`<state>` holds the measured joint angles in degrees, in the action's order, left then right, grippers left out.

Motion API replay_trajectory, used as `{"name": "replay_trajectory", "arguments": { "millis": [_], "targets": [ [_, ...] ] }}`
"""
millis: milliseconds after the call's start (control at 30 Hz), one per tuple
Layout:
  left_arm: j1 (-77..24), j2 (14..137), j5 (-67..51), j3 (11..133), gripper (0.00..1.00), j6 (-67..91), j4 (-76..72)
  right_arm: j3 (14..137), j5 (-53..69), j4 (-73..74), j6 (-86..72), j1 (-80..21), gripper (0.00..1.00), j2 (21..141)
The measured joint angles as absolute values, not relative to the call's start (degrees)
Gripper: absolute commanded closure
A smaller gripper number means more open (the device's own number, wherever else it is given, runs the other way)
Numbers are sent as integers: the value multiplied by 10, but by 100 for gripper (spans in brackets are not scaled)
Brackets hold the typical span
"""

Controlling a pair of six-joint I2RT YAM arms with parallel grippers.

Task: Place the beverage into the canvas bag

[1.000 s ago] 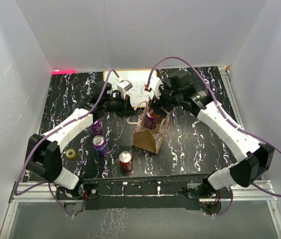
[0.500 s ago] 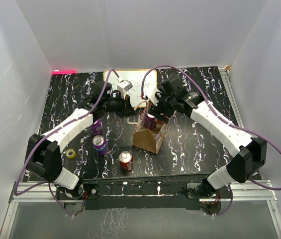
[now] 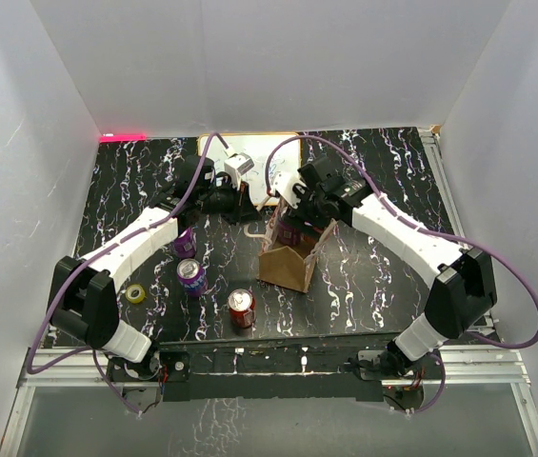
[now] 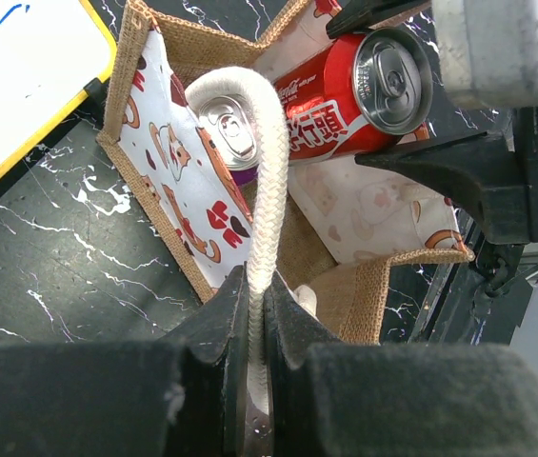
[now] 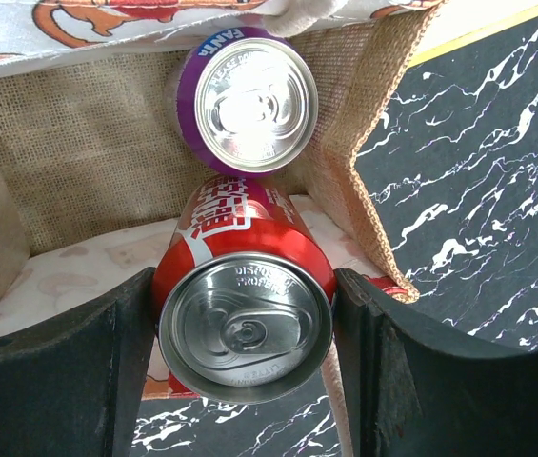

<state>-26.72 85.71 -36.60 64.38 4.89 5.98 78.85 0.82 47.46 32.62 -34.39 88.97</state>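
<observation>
Red-sided and silver-lidded, being clamped as the beverage (image 5: 242, 286) between the 2 fingers of the right gripper (image 5: 245, 328), lid facing the wrist camera. Hanging tilted over the open mouth of the canvas bag (image 3: 286, 265), lower end dipping past the rim, just beside a purple can (image 5: 247, 100) standing inside against the burlap wall; touching it or not, impossible telling. Pressing on the red body from both sides, jaws spread only as wide as the can.

Standing upright near the middle of the black marbled table (image 3: 368, 271), just in front of the whiteboard (image 3: 249, 149) lying at the back edge.

Pinching 1 cream rope handle (image 4: 269, 162) with the left gripper (image 4: 257, 297), fingers drawn tight against the rope, which is arching up from the patterned side of the bag.

Sitting outside the bag, toward the front-left corner: 2 more purple cans (image 3: 190, 276), 1 red can (image 3: 241, 307), and a yellow tape roll (image 3: 135, 293) near the left edge.
</observation>
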Motion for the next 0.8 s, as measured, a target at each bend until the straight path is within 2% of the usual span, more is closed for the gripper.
{"name": "replay_trajectory", "arguments": {
  "millis": [800],
  "targets": [
    [-267, 852, -368, 636, 100, 38, 57, 725, -28, 357, 201, -314, 92, 894]
  ]
}}
